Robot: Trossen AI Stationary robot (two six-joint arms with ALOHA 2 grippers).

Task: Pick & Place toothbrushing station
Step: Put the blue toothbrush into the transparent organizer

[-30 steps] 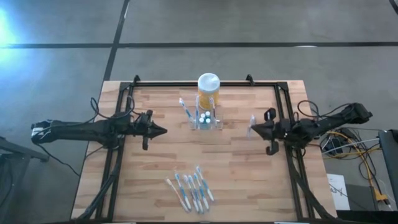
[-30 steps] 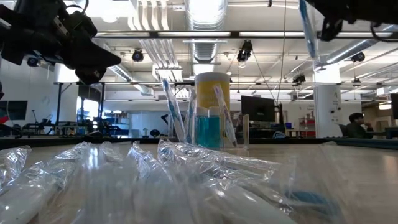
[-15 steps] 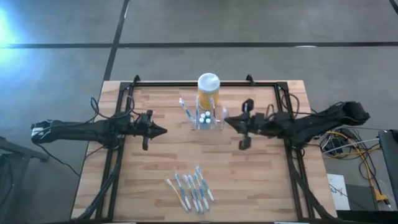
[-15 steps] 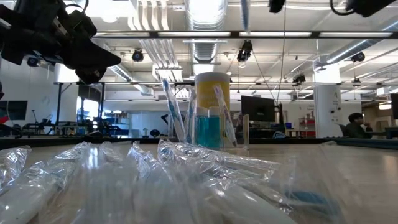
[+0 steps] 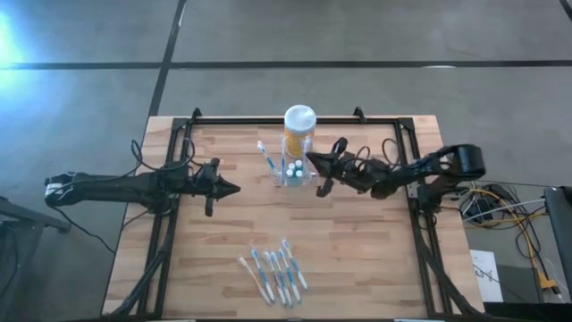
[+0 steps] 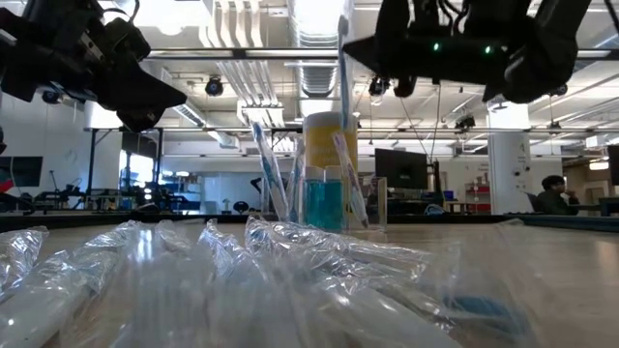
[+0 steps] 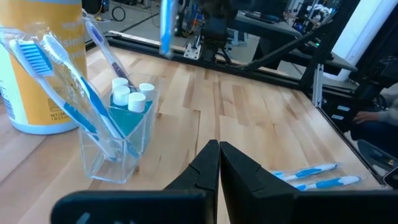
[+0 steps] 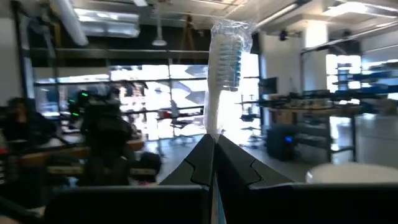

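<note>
The toothbrushing station [image 5: 297, 170] is a clear holder standing on the wood in front of the yellow jar [image 5: 299, 125]. It holds toothbrushes and small white-capped bottles [image 7: 130, 99]. My right gripper [image 5: 310, 161] hangs just right of and above the station, shut on a plastic-wrapped toothbrush [image 8: 225, 56] that stands upright. My left gripper [image 5: 234, 188] waits shut over the table, left of the station, with nothing in it. My right gripper pinches the wrapped toothbrush between its two fingers on the handle just below the head [image 8: 212, 127]. The fingers come about level from the table's right and lie across it. The toothbrush stands upright, head up, lifted clear above the station [image 6: 344, 87].
Several wrapped toothbrushes [image 5: 275, 273] lie in a row near the table's near edge. A black frame [image 5: 268, 118] runs around the table's far and side edges. Bare wood lies between the station and the row.
My right gripper has swung from near the table's right edge toward the left and now hangs beside the station. It has stayed shut on the toothbrush, which has remained upright and clear of the table.
</note>
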